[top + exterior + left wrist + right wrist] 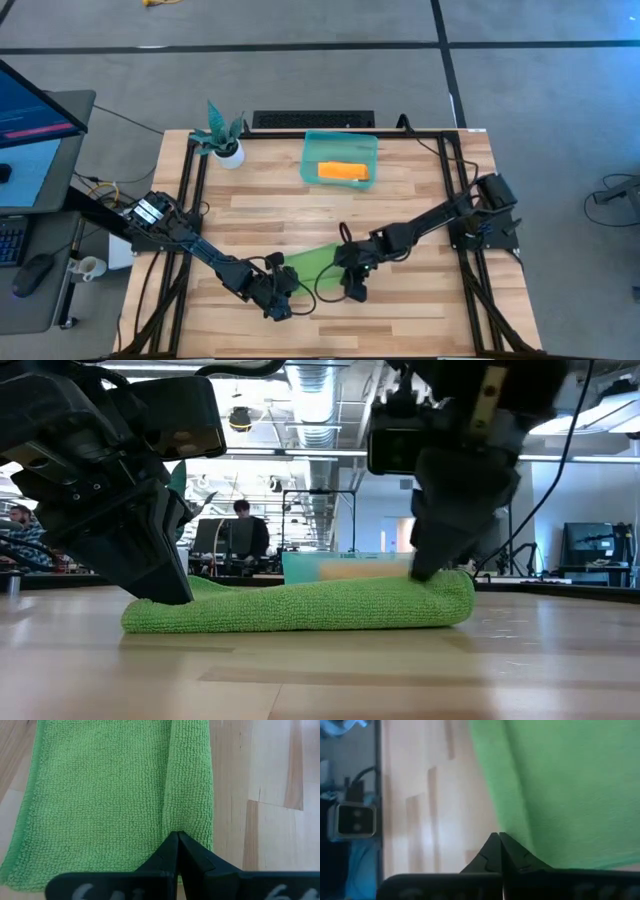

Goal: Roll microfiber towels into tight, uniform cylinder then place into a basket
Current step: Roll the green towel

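Nearest, lying along the front middle of the table (420, 190): the green towel (300, 605), partly rolled, with one long edge curled over into a soft ridge. Pinching that ridge at its left end, fingers fully together on the fabric: the left gripper (177, 840). Closing tight at the towel's right end, fingers meeting at the cloth's edge: the right gripper (497, 840), though whether actually catching any fabric, impossible to tell from the wrist view.

Looking light, limp and thick-piled, so likely sagging and unrolling if lifted by one corner; probably not slipping on the wood, the loops gripping a little. Best taking hold on the rolled ridge itself, at both ends together, keeping the cylinder even.

Farther back, sitting near the rear edge: the teal basket (312, 150), already holding the orange towel (343, 172) as a small roll. Standing just left of it: a potted plant (222, 135).
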`<action>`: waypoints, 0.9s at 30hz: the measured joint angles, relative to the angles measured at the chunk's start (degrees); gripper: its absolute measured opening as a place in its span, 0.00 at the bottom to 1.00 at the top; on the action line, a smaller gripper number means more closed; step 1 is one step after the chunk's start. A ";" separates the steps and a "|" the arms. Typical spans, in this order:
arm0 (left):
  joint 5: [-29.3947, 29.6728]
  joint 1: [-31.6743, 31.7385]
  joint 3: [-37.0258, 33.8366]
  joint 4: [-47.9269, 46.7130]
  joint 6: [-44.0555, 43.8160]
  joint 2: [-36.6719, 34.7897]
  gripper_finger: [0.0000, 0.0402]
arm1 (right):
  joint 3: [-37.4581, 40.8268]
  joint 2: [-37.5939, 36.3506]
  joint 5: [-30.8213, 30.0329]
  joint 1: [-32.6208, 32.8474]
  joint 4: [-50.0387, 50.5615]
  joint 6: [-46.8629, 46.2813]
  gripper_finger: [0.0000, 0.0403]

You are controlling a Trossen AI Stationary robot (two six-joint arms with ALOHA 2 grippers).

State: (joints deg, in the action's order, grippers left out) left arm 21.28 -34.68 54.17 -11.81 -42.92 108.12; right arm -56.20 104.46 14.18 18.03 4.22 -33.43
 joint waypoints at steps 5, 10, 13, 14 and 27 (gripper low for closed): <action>0.00 0.00 0.00 0.01 -0.42 -0.01 0.00 | -0.03 -0.06 -1.37 -1.28 1.03 -0.45 0.03; 0.12 0.00 0.00 0.03 -0.44 -0.02 0.00 | -0.03 -0.06 -3.09 -0.93 3.46 -0.64 0.01; 0.53 -0.04 0.00 0.07 -0.44 -0.02 0.00 | -0.03 -0.06 -3.90 -0.33 3.37 -0.64 0.02; 0.53 -0.04 0.00 0.07 -0.45 -0.02 0.00 | -0.03 -0.06 -3.94 -0.13 3.37 -0.65 0.02; -0.42 -0.27 5.23 -8.59 1.82 -0.13 0.00 | -0.36 5.04 -3.65 0.96 2.14 -1.50 0.03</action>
State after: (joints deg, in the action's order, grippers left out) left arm 20.85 -34.95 59.41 -20.40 -41.09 107.98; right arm -56.55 109.50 10.53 18.99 6.37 -34.92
